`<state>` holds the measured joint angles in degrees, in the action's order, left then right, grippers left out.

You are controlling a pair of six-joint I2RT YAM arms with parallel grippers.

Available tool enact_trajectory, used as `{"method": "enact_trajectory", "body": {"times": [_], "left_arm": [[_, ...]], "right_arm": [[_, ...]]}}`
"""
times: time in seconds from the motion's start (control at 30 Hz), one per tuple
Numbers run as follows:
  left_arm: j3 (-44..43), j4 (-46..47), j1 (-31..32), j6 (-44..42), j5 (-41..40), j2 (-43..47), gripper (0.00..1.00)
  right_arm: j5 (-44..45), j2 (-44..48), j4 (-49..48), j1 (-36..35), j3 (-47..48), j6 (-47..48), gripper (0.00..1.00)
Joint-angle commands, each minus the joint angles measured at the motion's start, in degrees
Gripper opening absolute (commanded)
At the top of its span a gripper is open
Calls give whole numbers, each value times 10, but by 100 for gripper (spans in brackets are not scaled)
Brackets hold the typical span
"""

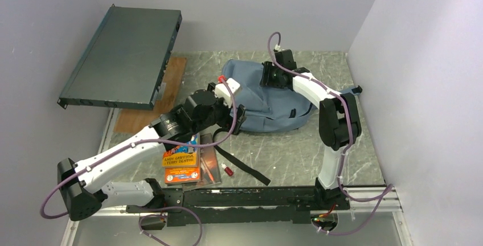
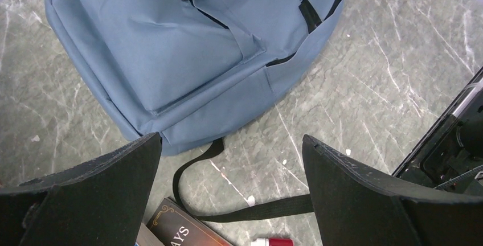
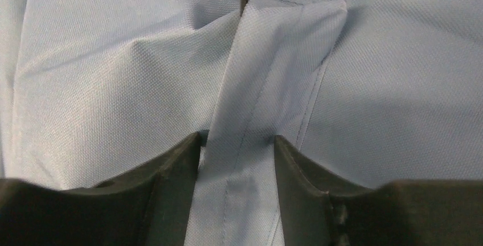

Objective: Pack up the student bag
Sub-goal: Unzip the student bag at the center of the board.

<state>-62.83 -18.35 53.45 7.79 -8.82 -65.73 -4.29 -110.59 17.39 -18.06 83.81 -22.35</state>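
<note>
The student bag [image 1: 273,106] is a blue-grey backpack lying flat at the back middle of the table. It fills the top of the left wrist view [image 2: 171,46] and all of the right wrist view [image 3: 114,75]. My right gripper [image 1: 272,78] is down on the bag's top, its jaws [image 3: 237,140] closing on both sides of a raised fabric flap. My left gripper [image 1: 236,118] is open and empty, hovering just off the bag's near left edge [image 2: 230,140], above a black strap [image 2: 256,212].
A stack of books [image 1: 181,160] and a dark book [image 2: 182,232] lie near the left arm, with a red-capped tube [image 1: 226,169] beside them. A dark metal panel [image 1: 122,55] leans at the back left over a wooden board [image 1: 151,112]. Walls enclose both sides.
</note>
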Motion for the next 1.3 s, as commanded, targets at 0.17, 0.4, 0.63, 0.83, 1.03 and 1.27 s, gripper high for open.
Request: {"method": "enact_trajectory", "body": {"times": [0.17,0.4,0.63,0.83,1.03,1.27], "left_arm": [[-10,5,-5,26,11,-19,99],[-8,33,-107,113,177,-67,99],[-64,22,-184,203,284,-200,99],[-191,-56,-190,199,240,-316,93],[-256,-91,-189,204,214,-392,91],[-264,-98,-188,188,197,-429,92]], "right_arm": [[-15,13,13,-5,5,93,0],[-63,80,-11,1,-93,201,0],[-192,161,-98,27,-196,215,0],[-276,170,-105,58,-199,205,0],[-281,187,-108,58,-213,199,0],[-272,196,-115,58,-220,193,0]]}}
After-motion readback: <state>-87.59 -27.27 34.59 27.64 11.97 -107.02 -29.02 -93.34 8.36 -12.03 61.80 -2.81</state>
